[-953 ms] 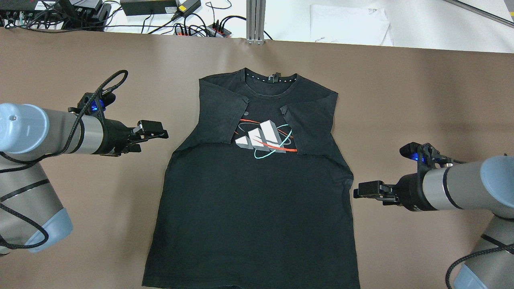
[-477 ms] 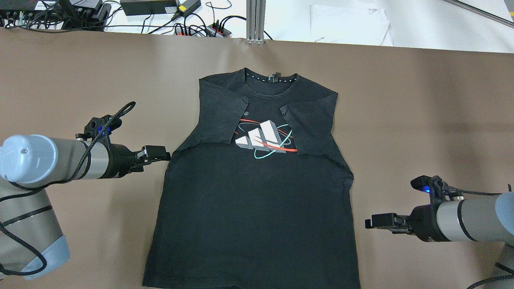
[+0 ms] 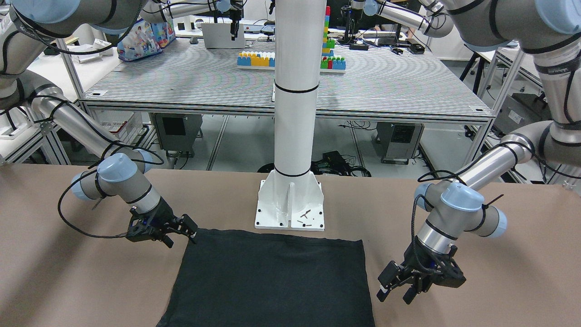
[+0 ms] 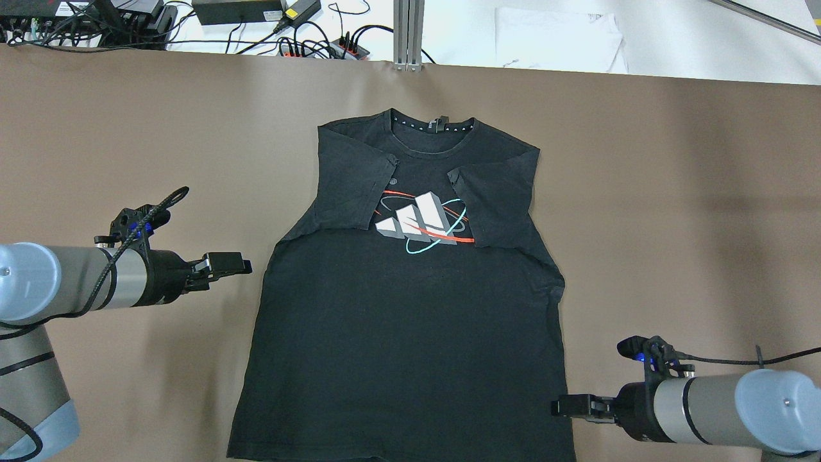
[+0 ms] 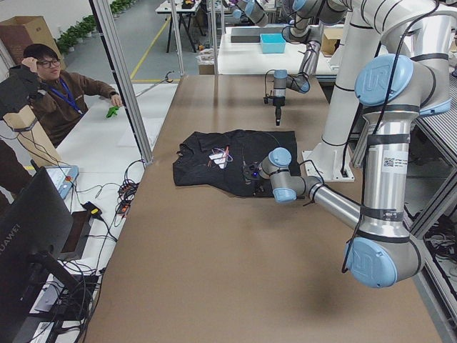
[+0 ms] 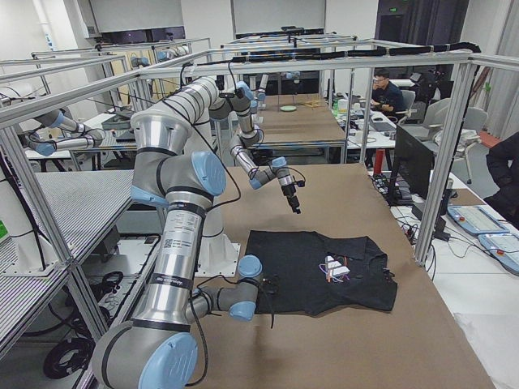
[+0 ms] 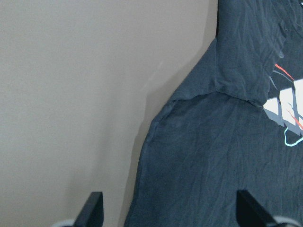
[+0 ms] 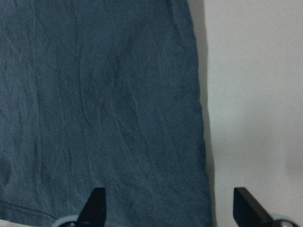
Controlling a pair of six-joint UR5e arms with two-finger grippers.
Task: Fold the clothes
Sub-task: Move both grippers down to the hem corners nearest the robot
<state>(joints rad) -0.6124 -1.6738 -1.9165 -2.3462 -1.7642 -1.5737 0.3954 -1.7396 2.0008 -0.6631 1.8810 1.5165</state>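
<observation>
The clothes are one black T-shirt (image 4: pixel 404 321) lying flat on the brown table, collar at the far side. Both sleeves are folded in over the chest beside a white three-stripe logo (image 4: pixel 417 221). My left gripper (image 4: pixel 226 264) hovers just off the shirt's left side edge, below the folded sleeve. In the left wrist view the left gripper (image 7: pixel 170 213) is open, with that edge (image 7: pixel 147 142) ahead of it. My right gripper (image 4: pixel 567 406) sits at the right side edge close to the hem (image 3: pixel 272 234). Its fingers (image 8: pixel 97 203) stand wide open over the shirt's edge (image 8: pixel 201 118).
Cables and power strips (image 4: pixel 321 45) and a white sheet (image 4: pixel 558 38) lie beyond the table's far edge, beside an aluminium post (image 4: pixel 407 32). The white robot pedestal (image 3: pixel 290 204) stands behind the hem. A person (image 5: pixel 43 86) sits off the table's far side.
The left gripper came back toward the robot along the shirt's left edge, then drew slightly away from it. The right gripper travelled down the right edge toward the hem. The shirt has not moved.
</observation>
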